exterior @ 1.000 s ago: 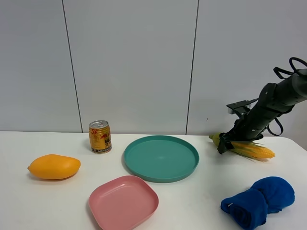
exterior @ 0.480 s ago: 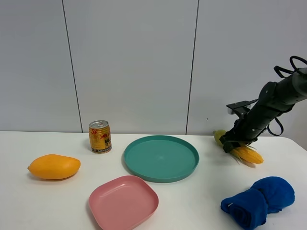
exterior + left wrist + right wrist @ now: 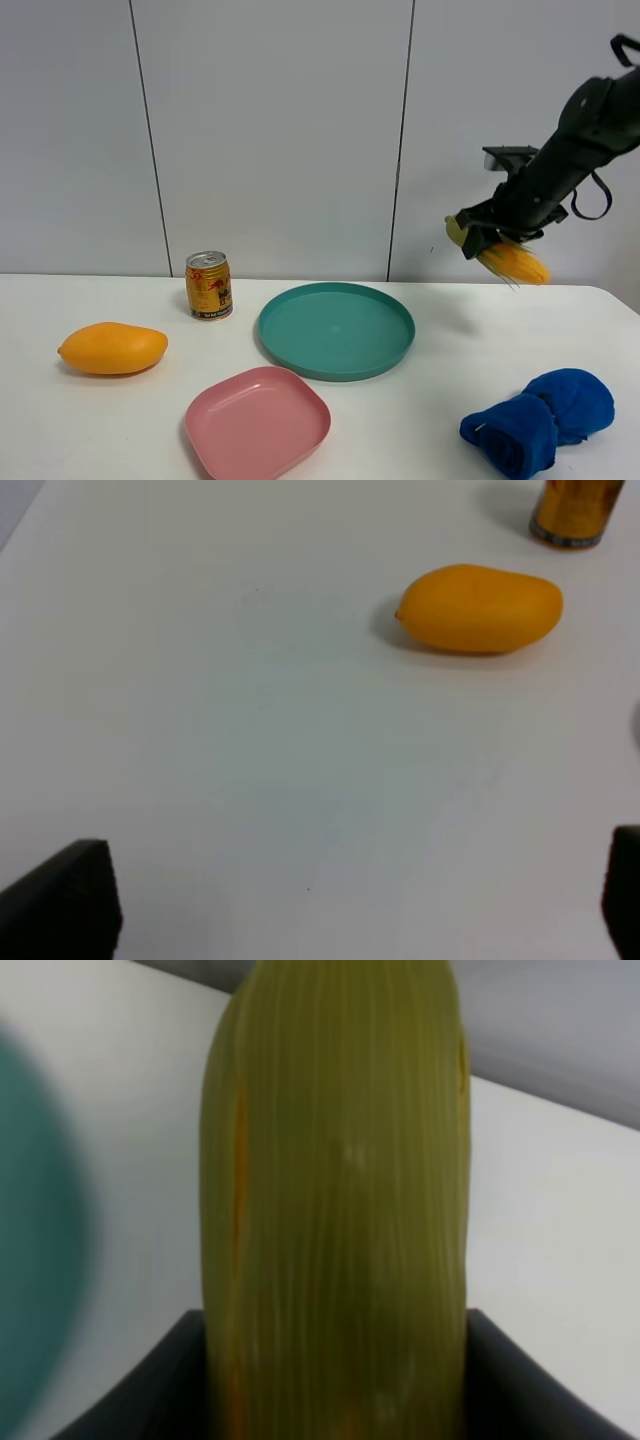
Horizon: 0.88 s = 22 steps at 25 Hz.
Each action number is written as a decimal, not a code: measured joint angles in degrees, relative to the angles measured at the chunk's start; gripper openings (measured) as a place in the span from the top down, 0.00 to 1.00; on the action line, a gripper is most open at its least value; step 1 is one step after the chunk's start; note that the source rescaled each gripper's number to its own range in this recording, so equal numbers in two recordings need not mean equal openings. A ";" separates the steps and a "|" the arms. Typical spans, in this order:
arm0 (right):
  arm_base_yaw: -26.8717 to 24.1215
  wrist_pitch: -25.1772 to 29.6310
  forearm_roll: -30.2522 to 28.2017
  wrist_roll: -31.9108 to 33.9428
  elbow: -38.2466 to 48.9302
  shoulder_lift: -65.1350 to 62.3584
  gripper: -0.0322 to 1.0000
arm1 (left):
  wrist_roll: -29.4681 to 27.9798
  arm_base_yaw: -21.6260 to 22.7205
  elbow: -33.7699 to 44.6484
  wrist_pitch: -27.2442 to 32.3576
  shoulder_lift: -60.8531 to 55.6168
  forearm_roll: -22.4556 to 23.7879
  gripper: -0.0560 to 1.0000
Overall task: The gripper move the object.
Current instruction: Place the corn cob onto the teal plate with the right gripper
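My right gripper (image 3: 483,237) is shut on the corn cob (image 3: 510,260) and holds it in the air, well above the table at the far right. The yellow kernel end hangs down to the right, and the pale green husk end sticks out to the left. In the right wrist view the green husk (image 3: 335,1210) fills the frame between the dark jaws. My left gripper (image 3: 350,900) is open and empty above bare table; only its two fingertips (image 3: 70,895) show in the left wrist view.
A teal round plate (image 3: 336,329) lies mid-table, a pink square plate (image 3: 258,420) in front of it. A yellow drink can (image 3: 208,285) and an orange mango (image 3: 112,348) sit at the left. A blue rolled towel (image 3: 540,418) lies at the front right.
My right gripper has lifted the corn cob off the table. The cob has swung so its yellow end hangs lower. Nothing else has moved.
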 joint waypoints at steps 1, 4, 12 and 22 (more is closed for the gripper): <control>0.83 1.87 0.47 0.26 0.00 -1.51 0.97 | 0.00 0.00 0.00 0.00 0.00 0.00 0.00; 3.87 6.98 2.11 0.38 0.00 -6.54 0.97 | 0.00 0.00 0.00 0.00 0.00 0.00 0.00; 16.01 12.87 3.89 -2.52 0.00 -13.72 0.97 | 0.00 0.00 0.00 0.00 0.00 0.00 0.00; 26.27 4.19 -8.09 -6.23 0.00 -9.82 0.97 | 0.00 0.00 0.00 0.00 0.00 0.00 0.00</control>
